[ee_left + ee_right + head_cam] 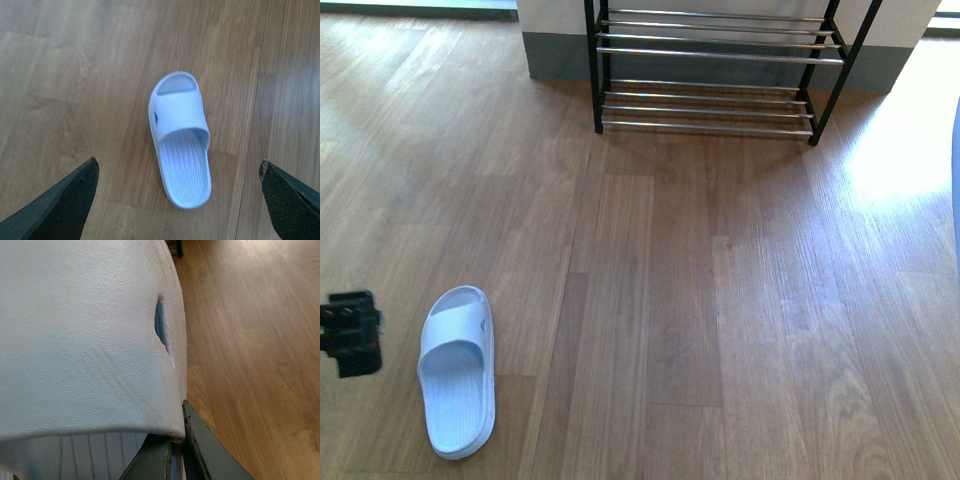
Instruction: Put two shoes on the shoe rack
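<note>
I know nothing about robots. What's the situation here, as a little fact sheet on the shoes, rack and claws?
Floor slide: pale-blue, sole down on the wood floor
Left gripper: open, above that slide, not touching it
Second slide: clamped at its edge
Right gripper: shut on the second slide
Shoe rack: at the far side of the floor, no shoes on its visible bars

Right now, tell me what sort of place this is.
Probably a home entryway or hallway: wood-plank floor, a tiered shoe rack by the wall, and a pale-blue slide lying loose.
</note>
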`<state>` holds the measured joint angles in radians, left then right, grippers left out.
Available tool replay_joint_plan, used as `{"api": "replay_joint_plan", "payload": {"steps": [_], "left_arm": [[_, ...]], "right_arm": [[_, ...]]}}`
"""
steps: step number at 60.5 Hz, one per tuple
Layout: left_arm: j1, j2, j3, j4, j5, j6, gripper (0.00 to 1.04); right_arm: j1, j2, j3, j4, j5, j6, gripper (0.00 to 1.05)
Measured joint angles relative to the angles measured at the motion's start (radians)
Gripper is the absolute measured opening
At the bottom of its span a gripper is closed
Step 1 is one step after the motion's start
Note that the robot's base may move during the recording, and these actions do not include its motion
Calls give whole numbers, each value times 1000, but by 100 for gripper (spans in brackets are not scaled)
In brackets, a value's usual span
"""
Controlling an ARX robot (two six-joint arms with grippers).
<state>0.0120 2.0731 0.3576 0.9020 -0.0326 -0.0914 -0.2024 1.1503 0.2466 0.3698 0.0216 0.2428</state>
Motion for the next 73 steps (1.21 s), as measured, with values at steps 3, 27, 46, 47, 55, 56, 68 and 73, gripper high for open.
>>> {"api": "replay_joint_plan", "payload": {"steps": [3, 27, 46, 47, 55, 56, 68, 73], "left_arm": [[-14, 97, 48, 1, 13, 4, 95], [-40, 519, 328, 4, 12, 19, 95], [-63, 702, 527, -42, 0, 28, 95], [-64, 708, 536, -43, -2, 29, 95], [-81, 772, 633, -63, -20, 27, 95], [-85, 782, 648, -68, -21, 26, 95], [-132, 840, 739, -107, -47, -12, 95], [-147, 851, 765, -129, -48, -28, 95]], "right_arm": [[0, 0, 0, 0, 0, 0, 1], [0, 0, 0, 0, 0, 0, 1], [0, 0, 0, 0, 0, 0, 1], [0, 0, 0, 0, 0, 0, 1], [0, 0, 0, 0, 0, 0, 1], [0, 0, 0, 0, 0, 0, 1], [0, 0, 0, 0, 0, 0, 1], [0, 0, 0, 0, 0, 0, 1]]}}
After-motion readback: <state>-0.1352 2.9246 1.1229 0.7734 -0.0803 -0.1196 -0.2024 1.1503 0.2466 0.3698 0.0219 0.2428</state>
